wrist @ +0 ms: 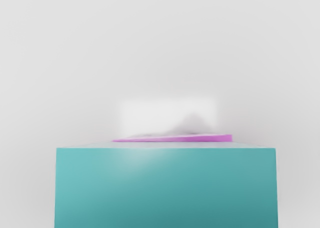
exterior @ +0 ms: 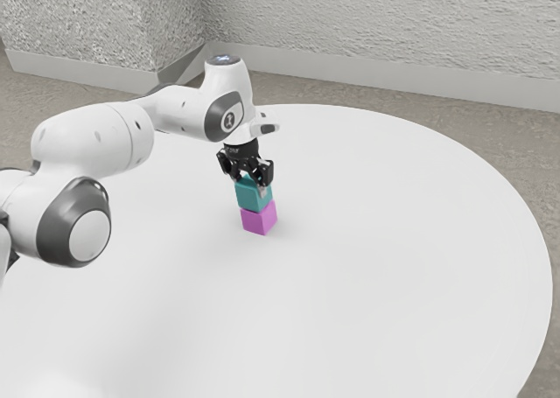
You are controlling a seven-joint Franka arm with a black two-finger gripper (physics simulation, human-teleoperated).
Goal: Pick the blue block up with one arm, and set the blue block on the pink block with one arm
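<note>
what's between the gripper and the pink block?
The blue block. In the exterior view it rests on the pink block, with the gripper shut on its upper part.

From my remote station: the blue block [wrist: 165, 188], a teal shade here, looms closest to the wrist camera, one broad flat face turned toward the lens with straight, level edges. Just past its far edge, a thin sliver of the pink block [wrist: 200, 137] peeks out, much narrower than the blue face and running nearly parallel to that edge. I cannot tell from here how squarely the two are aligned. Beyond both spreads the plain white worktop [wrist: 160, 47], smooth and unmarked. A paler rectangular patch [wrist: 145, 115] lies on it beyond the pink sliver, with a soft grey shadow [wrist: 192, 122] smudged across one side.
</note>
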